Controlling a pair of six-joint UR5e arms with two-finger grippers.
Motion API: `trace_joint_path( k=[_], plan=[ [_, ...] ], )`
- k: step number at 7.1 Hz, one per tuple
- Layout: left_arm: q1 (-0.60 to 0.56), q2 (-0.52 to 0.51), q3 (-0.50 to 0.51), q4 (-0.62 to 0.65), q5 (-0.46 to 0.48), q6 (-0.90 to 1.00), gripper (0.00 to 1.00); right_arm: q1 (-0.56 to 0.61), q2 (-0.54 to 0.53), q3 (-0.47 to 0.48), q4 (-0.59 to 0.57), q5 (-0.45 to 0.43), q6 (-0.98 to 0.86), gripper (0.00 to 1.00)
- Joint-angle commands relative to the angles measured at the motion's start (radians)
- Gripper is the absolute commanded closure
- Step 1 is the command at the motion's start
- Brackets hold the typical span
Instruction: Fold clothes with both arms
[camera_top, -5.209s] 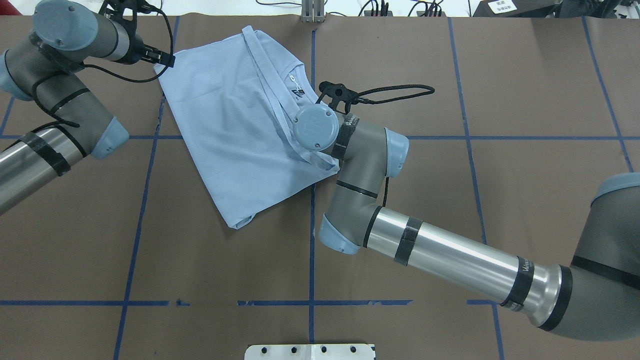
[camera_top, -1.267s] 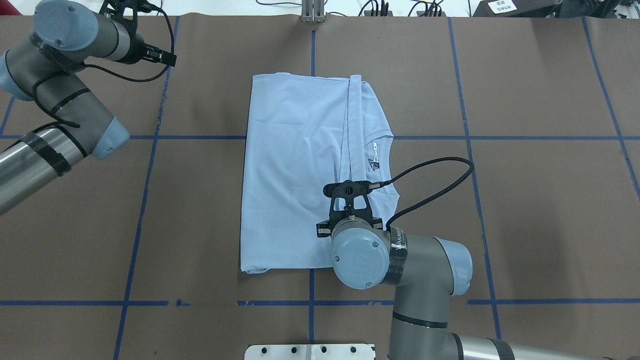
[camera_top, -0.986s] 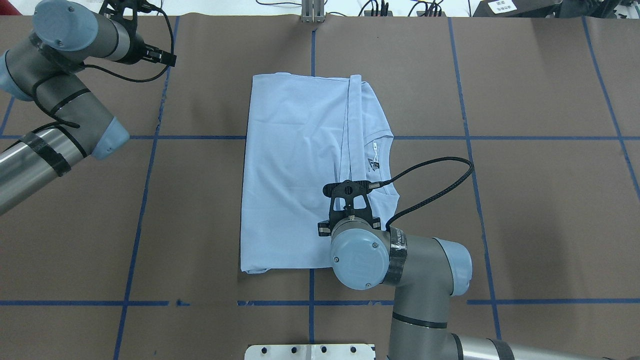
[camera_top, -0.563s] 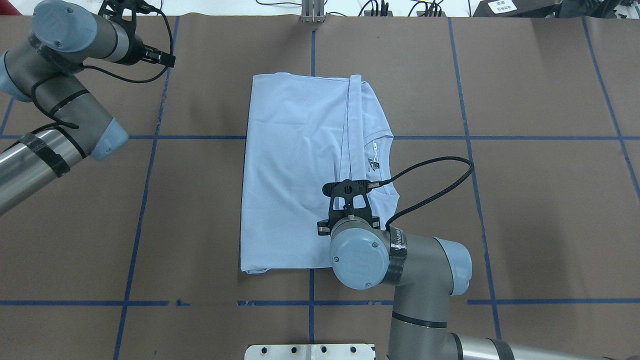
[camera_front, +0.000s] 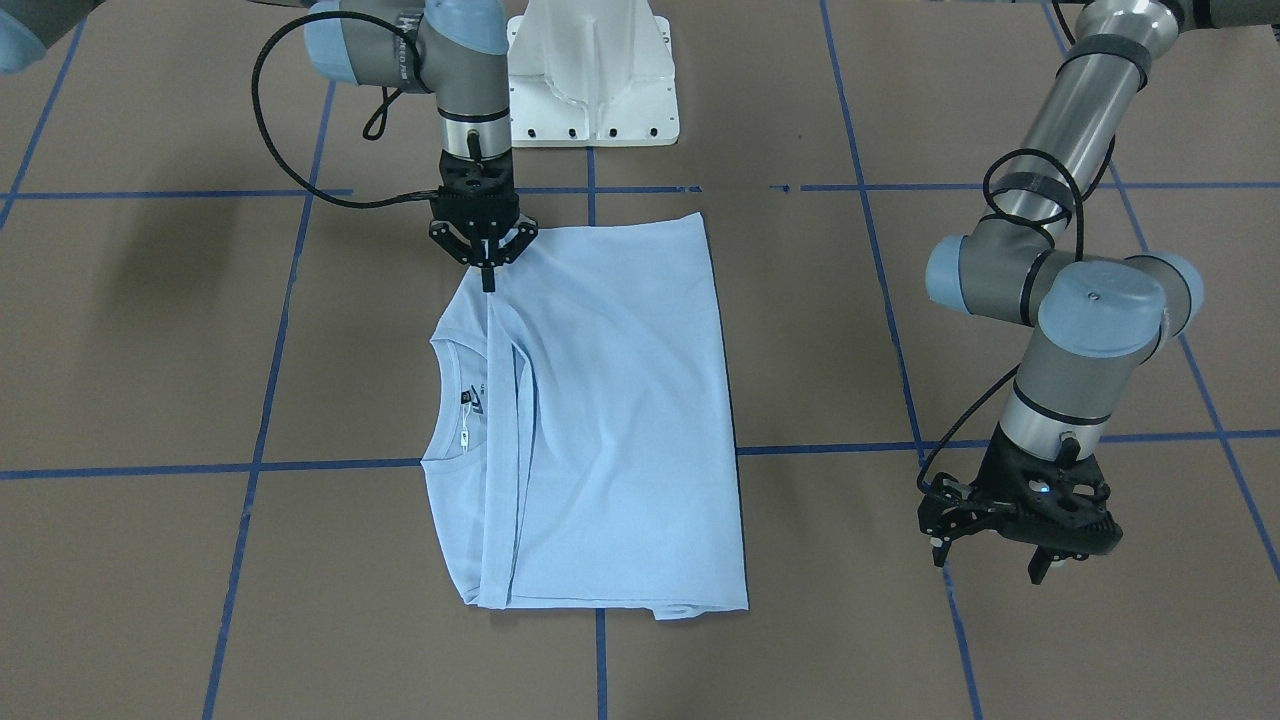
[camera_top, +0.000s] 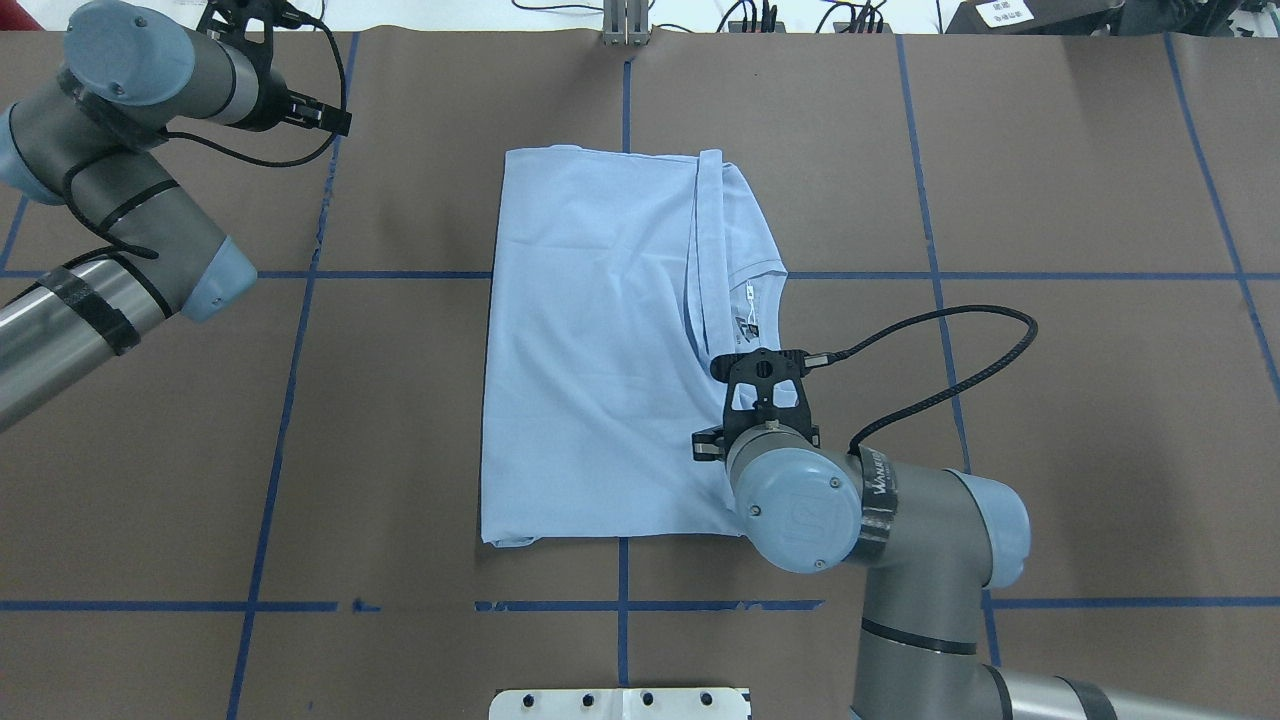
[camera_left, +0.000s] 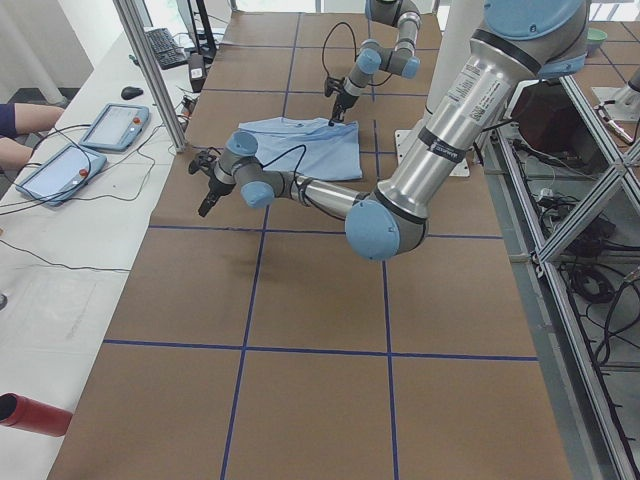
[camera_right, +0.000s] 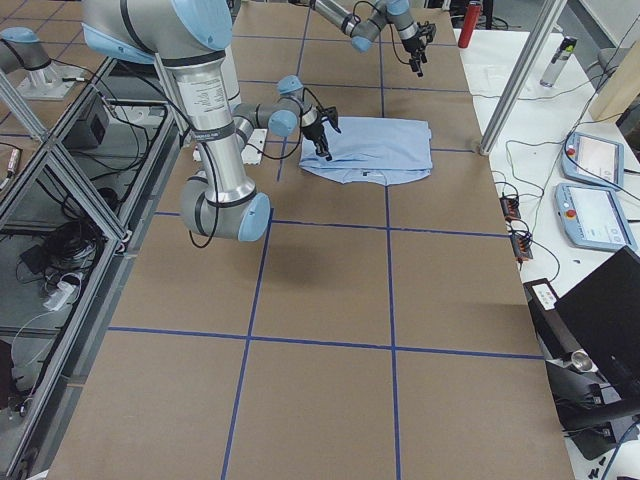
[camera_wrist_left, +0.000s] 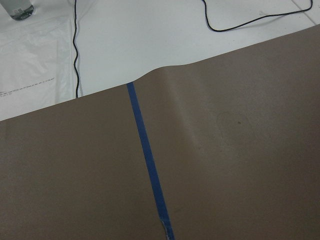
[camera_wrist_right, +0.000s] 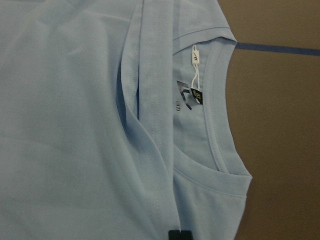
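right black two-finger pincer (camera_front: 487, 275) clamped on the robot-side end of the pale blue folded t-shirt (camera_front: 620, 400), mid-bench, long axis running toward the operators' edge; left pincer (camera_front: 988, 568), fingers spread, well apart.

Pale blue T-shirt (camera_front: 620, 400); neck label (camera_wrist_right: 186, 97) dark, maybe navy; brown table (camera_front: 150, 330), blue grid (camera_front: 300, 466).

Overhead and front-facing cameras look down from opposite sides, sharing the folded pale blue fabric T-shirt (camera_top: 600, 340). Side cameras view the brown paper-covered table (camera_left: 300, 400) from afar, endwise; wrist cameras sit close.
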Motion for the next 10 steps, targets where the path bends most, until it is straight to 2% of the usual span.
trace_joint_path(
  k=[1,2,3,5,6,7,8,10],
  plan=[
    [0.0,0.0,0.0,0.0,0.0,0.0,0.0,-0.004,-0.048,0.021,0.001,-0.002,0.019,1.0],
    [0.0,0.0,0.0,0.0,0.0,0.0,0.0,-0.031,-0.043,0.008,0.001,-0.003,0.019,0.1],
    [0.0,0.0,-0.002,0.0,-0.002,0.0,0.0,-0.031,-0.03,0.007,0.005,-0.006,0.019,0.0],
    [0.002,0.002,-0.002,-0.008,-0.002,-0.002,0.0,0.051,-0.02,0.026,0.013,0.021,0.002,0.0],
    [0.003,0.002,-0.003,-0.008,-0.002,-0.002,0.0,0.117,0.03,0.008,0.007,0.075,-0.033,0.0],
    [0.006,0.0,-0.006,-0.008,-0.002,-0.008,0.0,0.177,0.074,-0.032,0.008,0.127,-0.08,0.0],
    [0.009,0.0,-0.012,-0.006,-0.002,-0.009,0.0,0.218,0.14,-0.111,0.009,0.167,-0.106,0.0],
    [0.012,0.002,-0.012,-0.006,-0.002,-0.009,0.0,0.243,0.229,-0.274,0.013,0.184,-0.134,0.01]
  ],
)
